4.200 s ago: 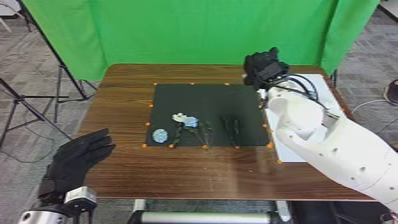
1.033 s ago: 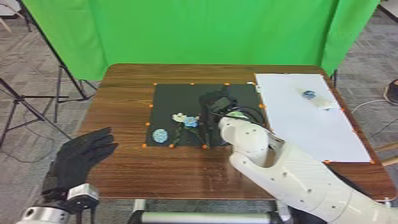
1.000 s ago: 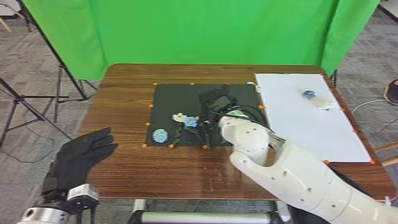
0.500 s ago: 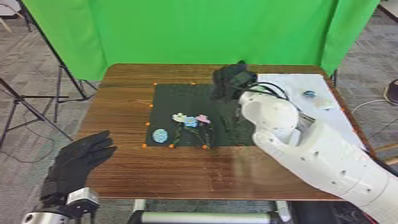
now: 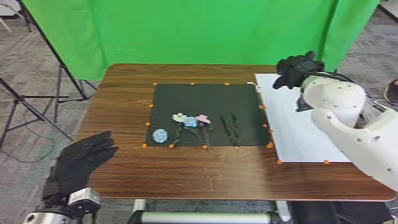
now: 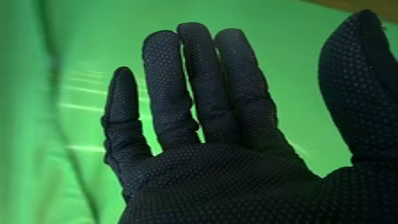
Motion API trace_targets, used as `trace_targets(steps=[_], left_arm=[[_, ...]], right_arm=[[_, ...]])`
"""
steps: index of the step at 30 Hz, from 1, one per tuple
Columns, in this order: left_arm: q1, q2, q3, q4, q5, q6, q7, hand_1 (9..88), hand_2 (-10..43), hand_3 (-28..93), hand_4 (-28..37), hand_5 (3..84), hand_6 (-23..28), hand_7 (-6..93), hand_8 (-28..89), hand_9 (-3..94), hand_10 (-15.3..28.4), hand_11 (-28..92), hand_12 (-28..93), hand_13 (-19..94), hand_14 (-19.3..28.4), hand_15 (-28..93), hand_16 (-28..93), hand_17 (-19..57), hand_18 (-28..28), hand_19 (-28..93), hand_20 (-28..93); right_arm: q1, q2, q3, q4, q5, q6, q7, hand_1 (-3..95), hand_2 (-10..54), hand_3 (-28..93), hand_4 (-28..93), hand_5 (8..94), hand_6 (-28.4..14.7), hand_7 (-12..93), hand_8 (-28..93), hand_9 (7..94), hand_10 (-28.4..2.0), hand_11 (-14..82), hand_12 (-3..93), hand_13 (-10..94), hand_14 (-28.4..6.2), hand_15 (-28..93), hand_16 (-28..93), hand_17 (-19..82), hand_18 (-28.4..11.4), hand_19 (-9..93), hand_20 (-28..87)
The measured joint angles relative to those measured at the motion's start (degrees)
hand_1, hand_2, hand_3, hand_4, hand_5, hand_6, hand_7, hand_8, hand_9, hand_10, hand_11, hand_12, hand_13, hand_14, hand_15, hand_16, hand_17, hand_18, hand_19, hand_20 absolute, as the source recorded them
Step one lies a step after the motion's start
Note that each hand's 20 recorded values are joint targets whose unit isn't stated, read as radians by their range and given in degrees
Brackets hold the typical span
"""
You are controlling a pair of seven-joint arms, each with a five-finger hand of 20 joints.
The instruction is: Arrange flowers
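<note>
Holding nothing, fingers apart, our left hand (image 5: 78,159) and right hand (image 5: 298,70) are flanking the black mat (image 5: 209,99), where three flowers (image 5: 190,121) are lying close, probably forming one bouquet.

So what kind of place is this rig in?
Looks like a lab or robot test space, not a home: green backdrop, tripod legs, and orange markers around the black mat on the table.

Green curtain (image 5: 204,35) behind table (image 5: 120,95), tripod (image 5: 60,65) on grey carpet (image 5: 69,114)
</note>
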Motion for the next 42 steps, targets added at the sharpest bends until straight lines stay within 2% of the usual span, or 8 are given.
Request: trace_targets(steps=[5,17,29,42], left_arm=[[-0.35,0.0,0.19,0.0,0.01,-0.01,-0.02,27.9,4.9,79,-16.2,45.4,13.7,17.2,-10,38.0,22.0,34,9,27,28.4,65,-15,-9.2,23.1,61,12],[-1.19,0.17,0.62,0.17,0.02,-0.17,0.07,28.0,5.0,79,-16.2,45.3,13.7,17.1,-10,38.0,22.0,34,9,27,28.4,65,-15,-9.2,23.1,61,12],[-2.92,0.13,0.81,0.69,0.32,-1.25,-0.71,27.9,4.9,79,-16.1,45.3,13.6,17.2,-10,38.0,22.0,34,9,27,28.4,65,-15,-9.2,23.1,61,12],[-3.44,0.04,1.51,0.86,0.38,-1.45,-0.65,27.9,4.9,79,-16.1,45.2,13.7,17.2,-10,38.1,22.0,34,9,27,28.4,65,-15,-9.2,23.1,61,12]], right_arm=[[-2.67,1.01,3.94,2.07,-0.08,-2.81,3.16,22.9,-5.6,88,-28,43.9,-2.8,30,-17,49.1,-13.3,21.0,17.1,34,-18.5,73,15,2,-24.2,65,40],[-7.38,2.41,7.53,5.16,-0.14,-3.56,6.04,23.4,-6.0,88,-28,43.3,-3.2,29,-17,47.6,-13.0,19.5,16.8,34,-18.5,73,15,2,-23.9,65,40],[-7.73,2.25,6.75,8.68,-0.22,-4.64,8.19,24.5,-6.6,89,-28,43.3,-3.3,29,-17,47.5,-12.6,19.4,16.7,34,-18.4,73,14,2,-23.9,66,40],[-9.99,1.9,10.2,9.03,-2.74,-5.76,8.11,27.7,-6.9,88,-28,46.7,-1.2,32,-19,53.6,-11.7,22.4,16.5,39,-17.0,74,14,4,-23.4,67,40]])
